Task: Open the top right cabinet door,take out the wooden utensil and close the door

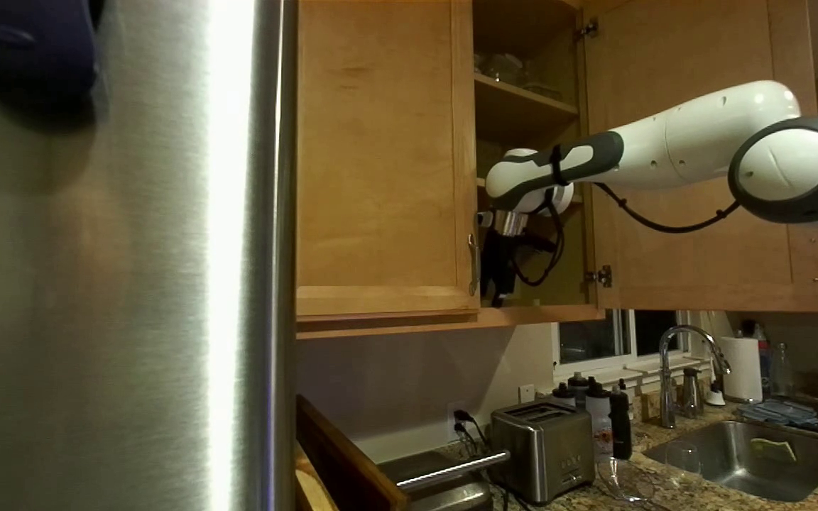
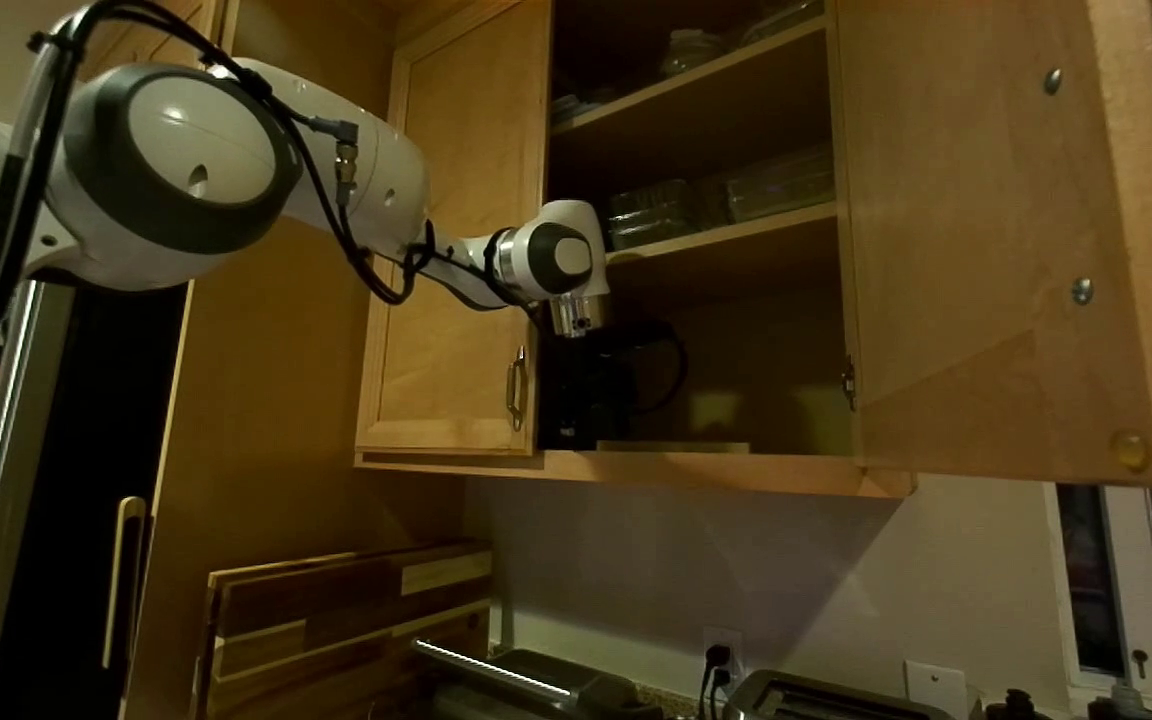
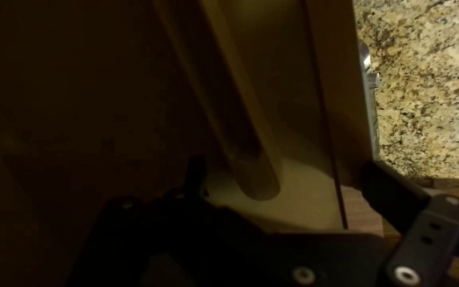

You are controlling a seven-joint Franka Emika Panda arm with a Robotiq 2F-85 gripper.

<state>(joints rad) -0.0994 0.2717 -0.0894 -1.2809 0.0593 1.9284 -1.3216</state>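
The top right cabinet door (image 1: pixel 693 262) stands swung wide open in both exterior views (image 2: pixel 976 260). Its handle is out of view. The wooden utensil (image 3: pixel 259 179), a long piece with a rounded end, lies on the cabinet floor in the wrist view. It shows as a pale strip (image 2: pixel 676 447) near the cabinet's front edge in an exterior view. My gripper (image 3: pixel 285 169) is open and points down inside the lowest compartment. The utensil's rounded end lies between the fingers in the wrist view, with no visible contact. The gripper is dark in both exterior views (image 1: pixel 498 284) (image 2: pixel 576 420).
The twin door (image 1: pixel 380 163) beside the opening is shut, with its handle (image 2: pixel 516 390) close to my gripper. A shelf (image 2: pixel 736 235) with glass containers is above. The cabinet's front edge (image 2: pixel 696 468) borders the opening. A toaster (image 1: pixel 544 447) stands on the counter below.
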